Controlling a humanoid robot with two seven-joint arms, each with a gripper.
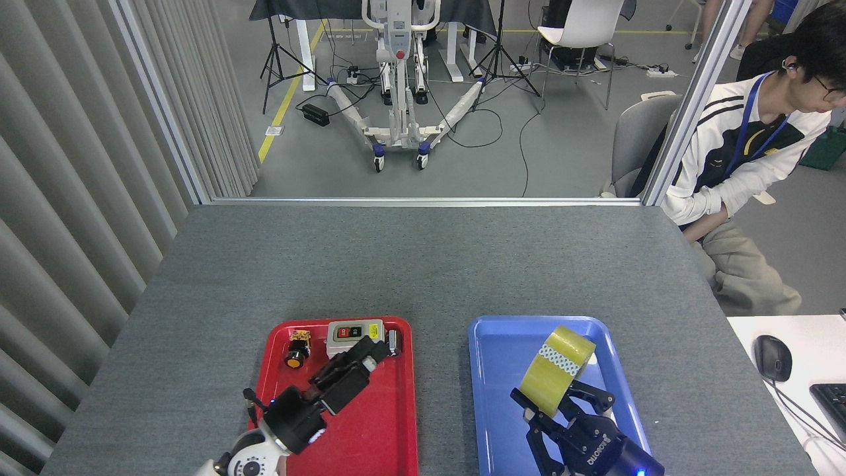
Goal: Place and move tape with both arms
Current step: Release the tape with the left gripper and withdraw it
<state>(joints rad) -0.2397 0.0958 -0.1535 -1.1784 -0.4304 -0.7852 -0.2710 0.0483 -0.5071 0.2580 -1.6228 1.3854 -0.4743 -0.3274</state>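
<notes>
Tape (554, 379), a stiff, light roll with a slick film face, sits tilted over the blue tray (492, 396), the right gripper (558, 406) jaws closed on its lower rim. Gripping rim and core seems safest. The left gripper (357, 363) jaws hold nothing; their spread is unclear.

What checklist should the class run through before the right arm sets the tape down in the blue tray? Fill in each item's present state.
1. Tape held by the right claw: ok, the fingers close around its lower part.
2. Tape over the blue tray: ok.
3. Tray floor free of other things: ok, none seen on the visible part.
4. Left claw away from the tape: ok, it is over the red tray.
5. Left claw clear of the grey switch box: cannot tell, its tip overlaps the box in this view.
6. Tape's height above the tray floor: cannot tell from one view.
</notes>
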